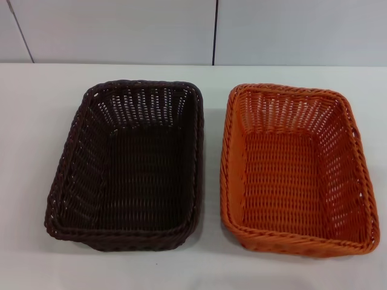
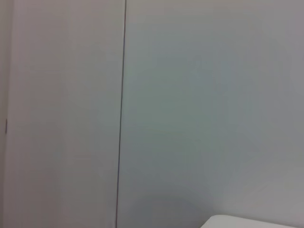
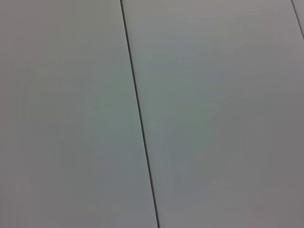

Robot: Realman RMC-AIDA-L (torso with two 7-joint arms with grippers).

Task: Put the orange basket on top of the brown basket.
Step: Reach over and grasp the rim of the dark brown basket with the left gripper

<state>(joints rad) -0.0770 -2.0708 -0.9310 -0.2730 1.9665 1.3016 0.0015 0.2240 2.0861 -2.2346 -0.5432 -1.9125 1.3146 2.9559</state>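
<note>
In the head view we see the bright orange rectangular woven basket (image 1: pixel 299 172) standing upright on the white table (image 1: pixel 24 133), just beside the dark brown rectangular woven basket (image 1: pixel 127 166), on that basket's right with a narrow gap between them. No gripper shows here, so we cannot tell either one's state.

The left wrist view gives us a pale panelled wall (image 2: pixel 199 95) and one table corner.

The right wrist view gives us only that wall.
</note>
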